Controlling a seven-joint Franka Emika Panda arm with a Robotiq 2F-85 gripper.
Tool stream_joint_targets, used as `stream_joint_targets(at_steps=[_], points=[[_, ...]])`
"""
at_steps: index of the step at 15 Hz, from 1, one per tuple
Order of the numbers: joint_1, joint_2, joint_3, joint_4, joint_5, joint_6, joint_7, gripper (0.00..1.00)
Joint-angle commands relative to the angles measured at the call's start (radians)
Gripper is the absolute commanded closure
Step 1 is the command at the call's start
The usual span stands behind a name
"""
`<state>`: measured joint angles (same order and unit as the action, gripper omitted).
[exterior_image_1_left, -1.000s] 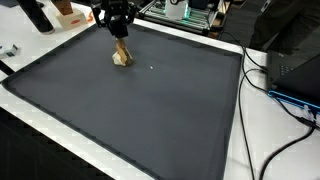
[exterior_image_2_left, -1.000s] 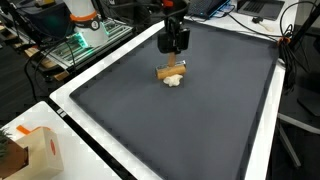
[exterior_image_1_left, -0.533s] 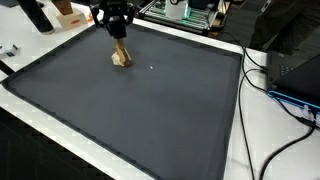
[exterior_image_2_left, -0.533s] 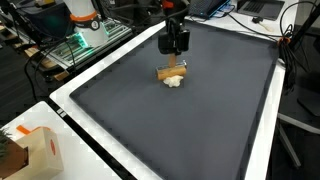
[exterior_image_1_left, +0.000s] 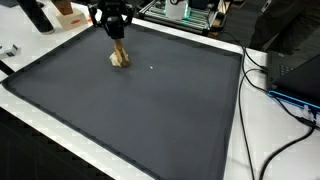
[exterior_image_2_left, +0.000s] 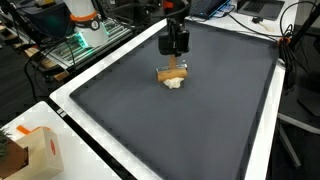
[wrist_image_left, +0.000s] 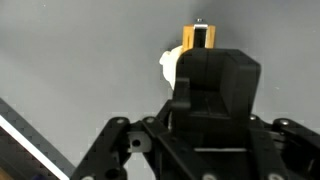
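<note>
Cannot tell how far the jaws stand apart, but they are gripping a wooden handle. Hangs right over the wooden block (exterior_image_2_left: 171, 72), itself against a white lump (exterior_image_2_left: 177, 83) on the dark mat (exterior_image_2_left: 210, 120). Stay centred over the block; go slow and straight, without nudging the lump.

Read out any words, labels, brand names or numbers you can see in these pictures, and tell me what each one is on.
No text can be read in any view.
On the cardboard box: a red mark in an exterior view, too small and blurred to read.
On the gripper, the tan block, the white piece next to it and the dark mat: no print shows.
</note>
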<state>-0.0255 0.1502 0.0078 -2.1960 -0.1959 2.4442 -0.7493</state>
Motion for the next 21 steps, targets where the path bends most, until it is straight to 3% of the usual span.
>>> stream_joint_targets(at_steps=[1,21], points=[[-0.005,0.035,-0.018,0.016,-0.074,0.031,0.053,0.76],[-0.003,0.057,-0.028,0.043,-0.216,0.041,0.217,0.76]])
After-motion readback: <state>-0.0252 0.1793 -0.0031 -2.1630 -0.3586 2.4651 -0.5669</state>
